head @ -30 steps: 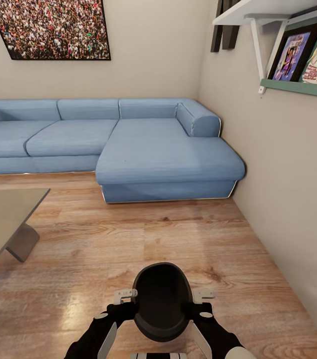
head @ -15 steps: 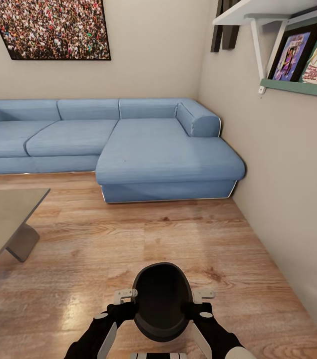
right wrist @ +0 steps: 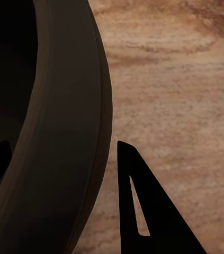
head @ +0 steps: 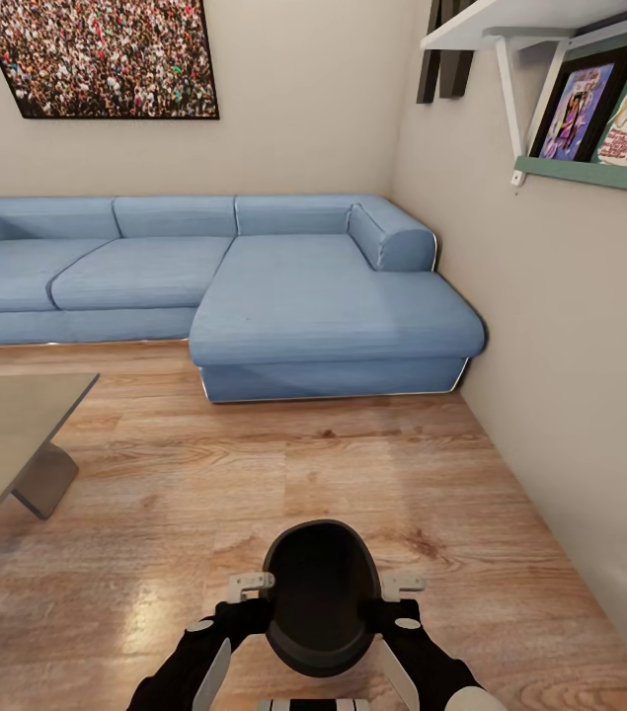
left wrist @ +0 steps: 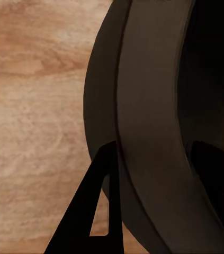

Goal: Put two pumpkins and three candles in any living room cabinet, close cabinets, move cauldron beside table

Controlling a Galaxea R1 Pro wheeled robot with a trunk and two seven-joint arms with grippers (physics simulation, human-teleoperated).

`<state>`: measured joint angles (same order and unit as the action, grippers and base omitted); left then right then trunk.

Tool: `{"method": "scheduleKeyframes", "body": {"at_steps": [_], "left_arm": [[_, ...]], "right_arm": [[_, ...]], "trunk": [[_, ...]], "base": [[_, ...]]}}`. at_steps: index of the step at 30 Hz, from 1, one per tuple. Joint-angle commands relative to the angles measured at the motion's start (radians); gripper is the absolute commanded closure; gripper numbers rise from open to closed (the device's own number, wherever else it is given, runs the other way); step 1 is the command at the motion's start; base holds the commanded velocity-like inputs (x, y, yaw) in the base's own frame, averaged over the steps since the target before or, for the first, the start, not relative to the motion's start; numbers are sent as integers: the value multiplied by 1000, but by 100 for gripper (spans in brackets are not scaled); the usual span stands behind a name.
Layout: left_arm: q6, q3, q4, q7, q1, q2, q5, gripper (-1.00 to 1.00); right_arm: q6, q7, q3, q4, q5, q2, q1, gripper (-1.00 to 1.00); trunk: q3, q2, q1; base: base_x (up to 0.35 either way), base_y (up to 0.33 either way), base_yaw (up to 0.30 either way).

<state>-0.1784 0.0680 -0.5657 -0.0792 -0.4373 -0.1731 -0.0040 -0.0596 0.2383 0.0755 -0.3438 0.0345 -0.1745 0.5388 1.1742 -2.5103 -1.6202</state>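
Note:
The black cauldron (head: 320, 592) hangs low in front of me over the wood-plank floor, mouth tipped toward the head camera. My left gripper (head: 257, 591) is shut on its left rim and my right gripper (head: 393, 589) on its right rim. In the left wrist view one finger (left wrist: 85, 222) lies outside the cauldron wall (left wrist: 143, 106). The right wrist view likewise has a finger (right wrist: 143, 211) outside the cauldron wall (right wrist: 64, 106). The grey glossy table (head: 2, 434) stands at the left, about a metre from the cauldron. Pumpkins, candles and cabinet are out of view.
A blue L-shaped sofa (head: 254, 286) runs along the back wall, its chaise reaching toward me. A wall with a white shelf (head: 540, 20) and framed pictures closes the right side. Bare floor (head: 283, 464) lies between the cauldron, the table and the sofa.

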Motion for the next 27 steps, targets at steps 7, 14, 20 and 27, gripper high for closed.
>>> {"method": "scheduleKeyframes", "body": {"at_steps": [7,14,20,27], "left_arm": [[-8,6,-2,-20,0,-1,2,100],[-7,6,-2,-20,0,-1,1,100],[-8,6,-2,-21,0,-1,1,100],[-7,6,-2,-21,0,-1,2,100]], "right_arm": [[-6,10,6,9,7,0,-1,100],[-6,10,6,9,7,0,0,100],[-7,5,6,9,7,0,-1,100],[-9,-58,6,9,7,0,-1,100]], "trunk": [[1,0,0],[1,0,0],[1,0,0],[1,0,0]], "base": [[0,0,0],[0,0,0],[0,0,0],[0,0,0]]}}
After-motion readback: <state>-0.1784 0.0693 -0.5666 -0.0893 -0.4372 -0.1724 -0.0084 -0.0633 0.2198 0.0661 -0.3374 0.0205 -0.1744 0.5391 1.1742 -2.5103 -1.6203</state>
